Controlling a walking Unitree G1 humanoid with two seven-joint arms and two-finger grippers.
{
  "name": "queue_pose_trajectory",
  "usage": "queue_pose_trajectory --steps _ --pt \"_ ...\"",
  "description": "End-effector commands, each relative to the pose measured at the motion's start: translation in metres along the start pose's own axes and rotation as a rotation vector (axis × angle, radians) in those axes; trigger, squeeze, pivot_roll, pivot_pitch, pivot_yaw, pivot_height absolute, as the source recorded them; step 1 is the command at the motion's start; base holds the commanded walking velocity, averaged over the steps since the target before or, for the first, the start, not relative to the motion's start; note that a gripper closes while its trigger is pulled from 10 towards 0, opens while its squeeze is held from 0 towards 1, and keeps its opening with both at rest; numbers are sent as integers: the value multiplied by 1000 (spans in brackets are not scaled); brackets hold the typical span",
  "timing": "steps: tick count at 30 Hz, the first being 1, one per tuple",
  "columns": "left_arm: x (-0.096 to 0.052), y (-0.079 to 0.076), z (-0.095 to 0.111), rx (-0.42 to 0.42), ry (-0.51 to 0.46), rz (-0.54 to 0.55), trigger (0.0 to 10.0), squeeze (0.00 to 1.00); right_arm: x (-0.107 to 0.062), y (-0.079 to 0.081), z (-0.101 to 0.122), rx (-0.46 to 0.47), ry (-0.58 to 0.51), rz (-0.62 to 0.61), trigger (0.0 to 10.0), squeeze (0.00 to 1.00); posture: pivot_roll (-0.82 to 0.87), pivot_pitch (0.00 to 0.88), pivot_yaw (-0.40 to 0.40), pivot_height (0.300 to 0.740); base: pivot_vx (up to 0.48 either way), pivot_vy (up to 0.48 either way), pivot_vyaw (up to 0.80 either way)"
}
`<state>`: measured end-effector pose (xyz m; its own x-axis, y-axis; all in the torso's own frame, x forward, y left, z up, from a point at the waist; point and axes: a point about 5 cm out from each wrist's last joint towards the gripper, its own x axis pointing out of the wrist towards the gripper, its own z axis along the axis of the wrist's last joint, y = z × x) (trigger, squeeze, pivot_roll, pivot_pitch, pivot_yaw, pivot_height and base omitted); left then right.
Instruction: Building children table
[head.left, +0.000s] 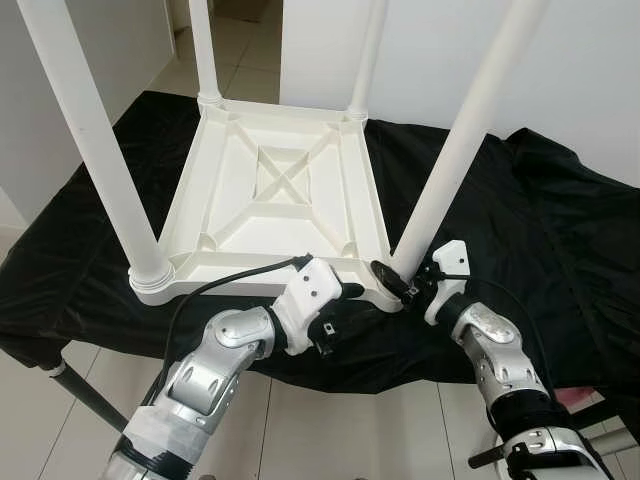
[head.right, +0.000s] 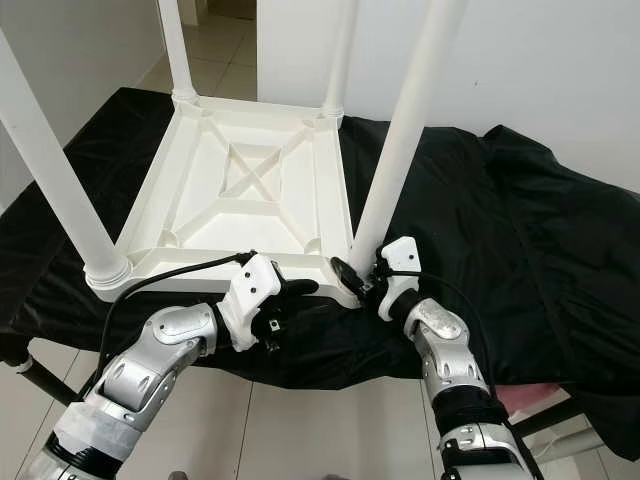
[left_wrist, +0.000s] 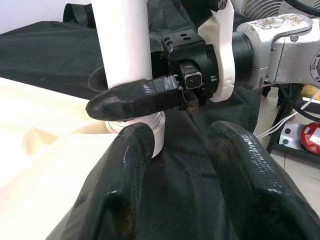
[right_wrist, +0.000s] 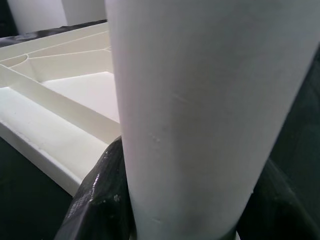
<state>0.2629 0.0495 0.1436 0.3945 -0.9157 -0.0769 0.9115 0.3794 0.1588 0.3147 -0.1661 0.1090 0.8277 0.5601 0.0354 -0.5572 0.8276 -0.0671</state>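
- We have the children's table (head.left: 275, 185) lying upside down on a desk (head.left: 560, 230) draped in a black cloth (head.left: 520, 260), its flat top against the cloth and its ribbed underside facing up, so the corner sockets are open from above for the legs.
- All four white legs stand in those sockets; their long axes run upward, leaning slightly outward from the frame.
- Our right claw (head.left: 402, 279) is pinching the base of the near right leg (head.left: 455, 150), one black finger on each side of the tube just above its socket. We judge this grip is there to press or twist the leg home and keep it upright.
- Our left claw (head.left: 340, 300) is spread, holding nothing, and sits at the near edge of the frame just beside that same corner. In the left wrist view its two fingers (left_wrist: 120, 185) point at the leg's foot with a gap between them, likely ready to brace the frame.
- The near left leg (head.left: 95, 140) sits in its collar untouched, well apart from both claws.
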Motion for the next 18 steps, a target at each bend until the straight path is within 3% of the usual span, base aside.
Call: queue_pose_trajectory --steps 1,6,10,12,14,16,18 --pt "1 0 1 7 2 14 10000 0 -5 -1 -8 -7 45 -20 10000 0 3 0 -98 740 0 0 0" --pt "4 1 2 6 -3 13 10000 0 -4 2 -15 -18 103 -185 10000 0 -5 0 -99 740 0 0 0" --pt "5 0 2 5 -6 9 10000 0 -5 4 -16 51 92 -376 10000 0 -11 0 -99 740 0 0 0" --pt "5 0 2 5 -6 9 10000 0 -5 5 -15 58 86 -386 10000 0 -11 0 -99 740 0 0 0" --pt "5 0 2 6 -8 9 10000 0 -7 11 -18 94 95 -554 10000 0 -12 0 -99 740 0 0 0" --pt "5 0 2 6 -8 9 10000 0 -7 11 -18 94 95 -554 10000 0 -12 0 -99 740 0 0 0" --pt "6 0 3 7 -9 8 10000 0 -8 17 -20 116 111 -683 10000 0 -12 0 -99 740 0 0 0"
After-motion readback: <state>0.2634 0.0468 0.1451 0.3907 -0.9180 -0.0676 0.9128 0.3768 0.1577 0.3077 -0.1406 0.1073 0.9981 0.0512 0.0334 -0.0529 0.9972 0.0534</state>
